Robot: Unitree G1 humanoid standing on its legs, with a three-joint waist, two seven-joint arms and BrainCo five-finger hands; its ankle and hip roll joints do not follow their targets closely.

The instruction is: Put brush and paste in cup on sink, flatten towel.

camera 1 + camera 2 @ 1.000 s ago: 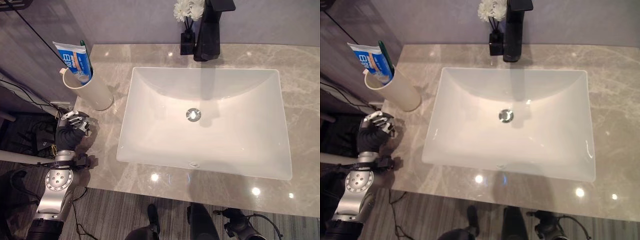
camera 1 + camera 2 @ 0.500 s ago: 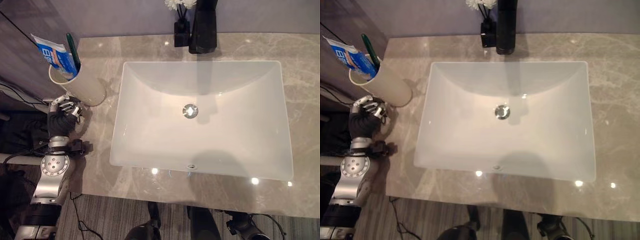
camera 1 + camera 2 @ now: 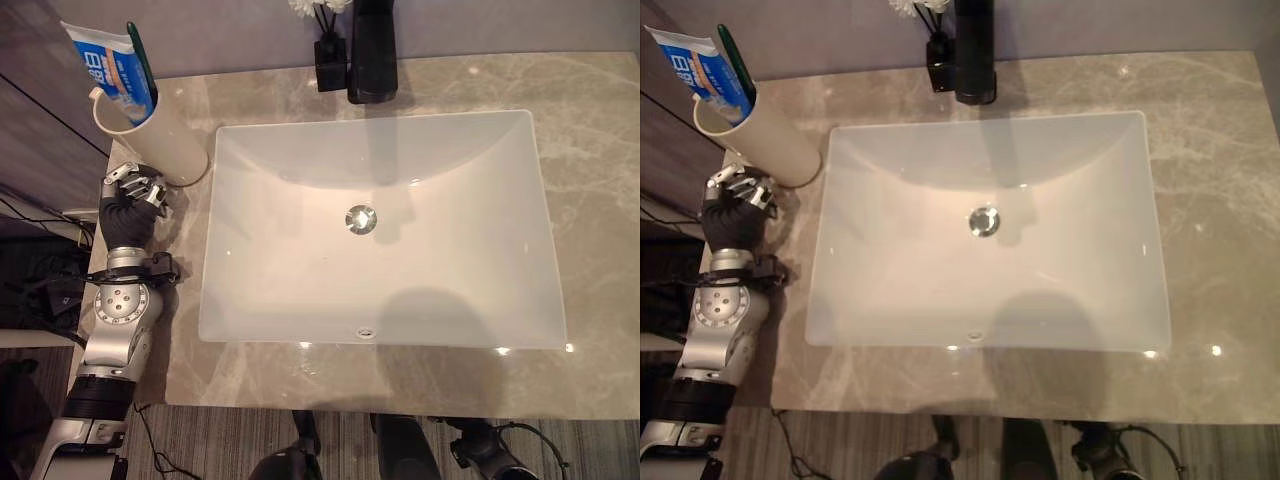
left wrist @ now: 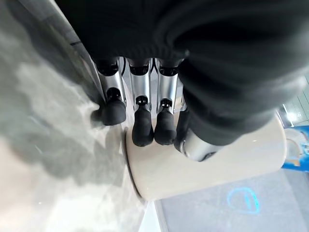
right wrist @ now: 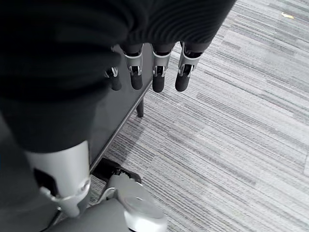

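While the cream cylindrical cup point(image 3: 165, 135) stands upright on the grey marble countertop point(image 3: 590, 200), at its far left corner, the blue-and-white toothpaste tube point(image 3: 112, 70) and the dark green toothbrush point(image 3: 140, 62) both stand in it, leaning toward the left and poking above the rim. Just nearer the robot than the cup's base, the left hand point(image 3: 128, 205) hovers over the counter's left edge, its dark-tipped fingers point(image 4: 143, 129) curled nearly shut, grasping nothing. From the left wrist view the fingertips sit right at the cup's lower wall, very close; whether they touch it I cannot tell.

To the right of the cup lies the white rectangular sink basin point(image 3: 380, 225), its left rim close beside the cup and the hand, so that the two occupy a narrow strip of marble between the basin and the counter's left edge. Behind the basin, at the wall, stand the black faucet point(image 3: 370, 50) and a small black vase with white flowers point(image 3: 325, 50), just beside each other. Wide bare marble stretches to the right of the basin, and a narrower band runs along the front edge.

Seen from its wrist camera, the right hand point(image 5: 145, 72) hangs above the grey striped carpet floor point(image 5: 241, 121), fingers straight and empty.
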